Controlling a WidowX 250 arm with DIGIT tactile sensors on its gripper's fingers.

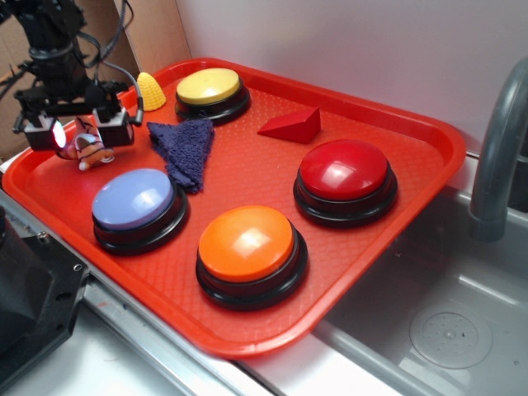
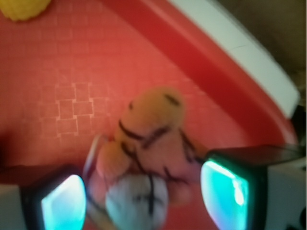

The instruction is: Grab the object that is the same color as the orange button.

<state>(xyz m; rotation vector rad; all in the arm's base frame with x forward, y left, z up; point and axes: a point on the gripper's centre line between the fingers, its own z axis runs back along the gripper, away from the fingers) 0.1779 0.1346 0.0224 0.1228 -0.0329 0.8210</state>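
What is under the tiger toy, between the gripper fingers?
The tiger lies on the red tray, between the fingers of the open gripper. Only bare tray shows around it; the spot directly beneath is covered by the toy.

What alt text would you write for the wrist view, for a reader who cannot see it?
A small orange plush tiger with black stripes lies between the two open fingers of the gripper, slightly blurred. It rests on a red tray, with part of a yellow toy at the top left corner.

Orange tiger toy with black stripes, on red tray.
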